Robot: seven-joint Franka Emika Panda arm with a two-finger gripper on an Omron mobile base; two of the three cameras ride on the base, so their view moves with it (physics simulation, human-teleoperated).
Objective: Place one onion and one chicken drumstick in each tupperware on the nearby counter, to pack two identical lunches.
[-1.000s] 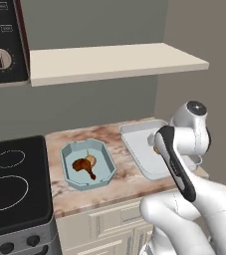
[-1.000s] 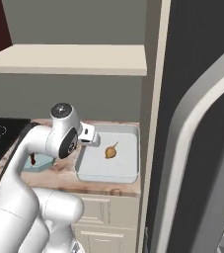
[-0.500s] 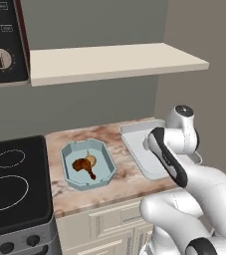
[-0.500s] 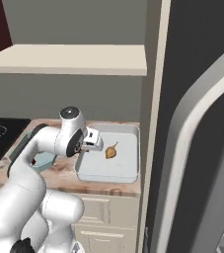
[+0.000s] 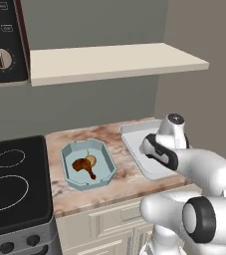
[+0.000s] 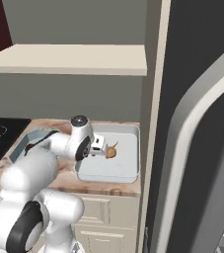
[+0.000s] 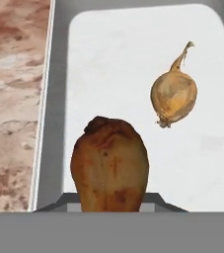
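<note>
In the hand view my gripper (image 7: 108,204) is shut on a browned chicken drumstick (image 7: 109,166), held just above the white floor of the larger pale grey-white tupperware (image 7: 59,99). An onion (image 7: 173,95) lies on that floor, ahead and to the right, apart from the drumstick. From the right base view the gripper (image 6: 100,146) hovers over the left part of this tub (image 6: 128,170), beside the onion (image 6: 111,152). The small light-blue octagonal tupperware (image 5: 102,151) holds another drumstick (image 5: 83,167) and an onion (image 5: 90,159). My arm hides part of the grey-white tub (image 5: 130,133).
Both tubs stand on the marbled counter (image 5: 124,180). A black stovetop (image 5: 12,184) lies to the left and a cream wall shelf (image 5: 114,59) hangs above. A tall dark fridge side (image 6: 197,123) borders the counter on the right.
The arm has leaned forward and down, carrying the drumstick over the grey-white tub and closer to the onion. Both tubs and their contents stay still.
</note>
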